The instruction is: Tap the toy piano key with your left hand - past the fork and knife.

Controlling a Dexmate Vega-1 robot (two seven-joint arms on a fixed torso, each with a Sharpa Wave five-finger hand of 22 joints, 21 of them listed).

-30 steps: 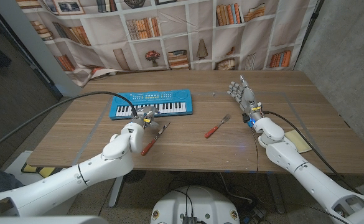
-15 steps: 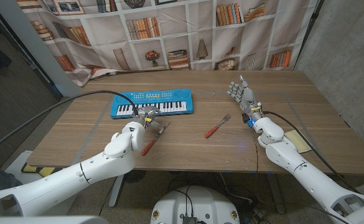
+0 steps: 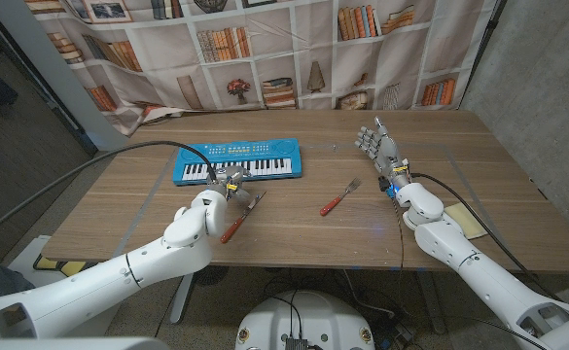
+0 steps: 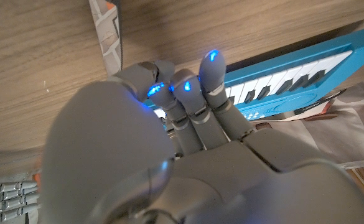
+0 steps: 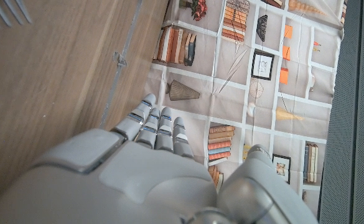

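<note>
The blue toy piano [image 3: 237, 162] lies crosswise on the table's far left side, its long axis running left to right, keys facing the robot. The left hand [image 3: 230, 183] hovers at its near edge, just beyond the knife [image 3: 242, 216], holding nothing, fingers curled inward. The right hand [image 3: 378, 149] stands well apart beyond the fork [image 3: 338, 197], fingers spread and empty.

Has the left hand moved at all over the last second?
Hardly. The left hand stays at the toy piano's near edge, beside the knife; any shift against the piano is too slight to call.
</note>
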